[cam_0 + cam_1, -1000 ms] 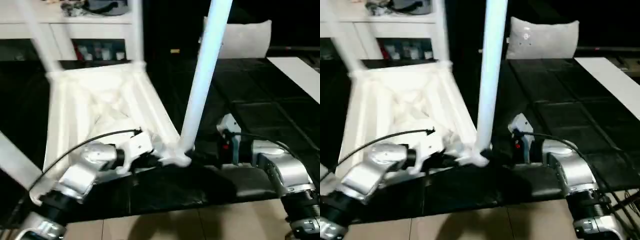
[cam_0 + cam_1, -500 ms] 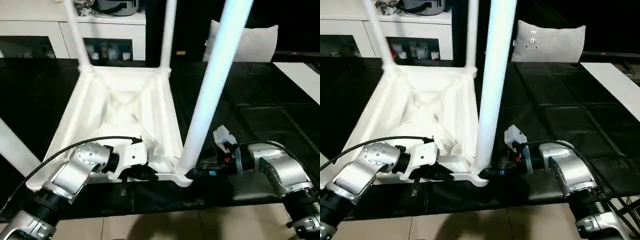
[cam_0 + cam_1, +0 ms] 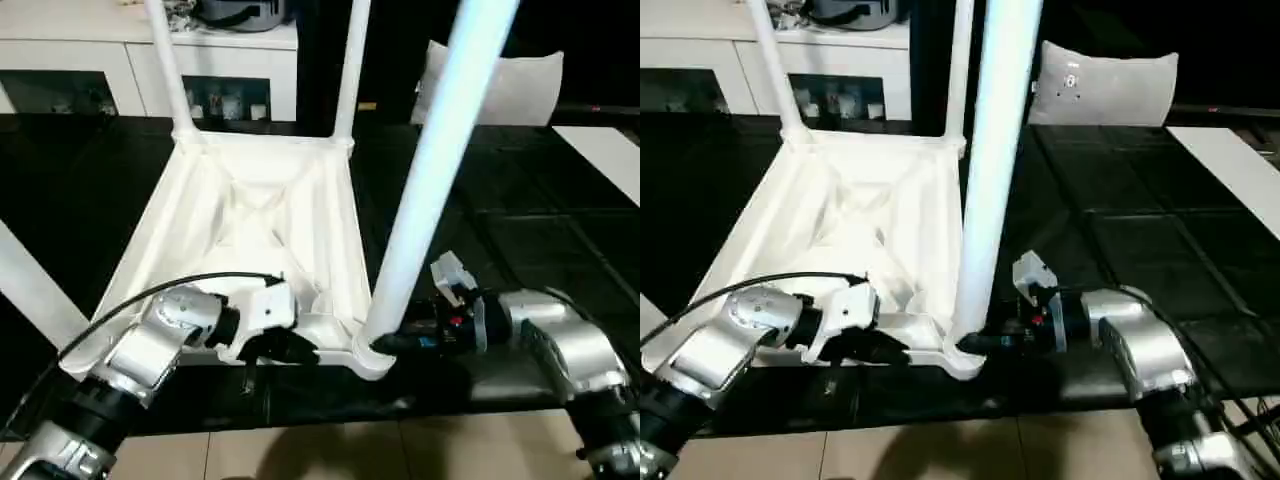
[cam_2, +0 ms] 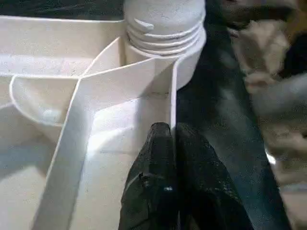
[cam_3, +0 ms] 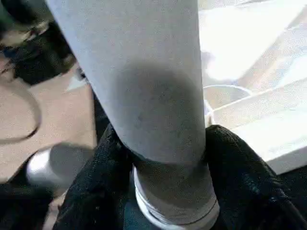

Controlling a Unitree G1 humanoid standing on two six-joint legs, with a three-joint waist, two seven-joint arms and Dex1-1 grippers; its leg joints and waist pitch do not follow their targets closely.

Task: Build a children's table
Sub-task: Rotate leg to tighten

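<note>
Tabletop (image 3: 250, 230) lies upside down on the dark surface (image 3: 560, 250), ribbed underside up, so the corner sockets face up for the legs.

L→R:
- Left gripper (image 3: 283, 347) at the near edge of the top, fingers (image 4: 158, 187) closed on a thin upright rib/wall right by the near-right socket (wrist view shows the wall pinched between them). Prob. there to pin the top so it doesn't spin or slide while the leg gets worked.
- Near-right leg (image 3: 440, 150) stands in its socket, leaning a bit to the right. Thread rings still visible at its base in left wrist view, so my guess: not fully seated yet.
- Right gripper (image 3: 985, 342) at the foot of that leg, just above the socket. Right wrist view: fingers (image 5: 240, 177) wrapped around the leg on both sides, contact looks made (looks like a grip for twisting it home).

Count:
- 1 top
- 4 legs in view: 2 far corners (upright), 1 near right (being held), 1 near left (image 3: 35, 290), cut off by frame edge, can't see its socket
- 2 grippers, both engaged on the table

White cabinet (image 3: 90, 50) + grey cushion (image 3: 510, 85) at the back, not involved.
</note>
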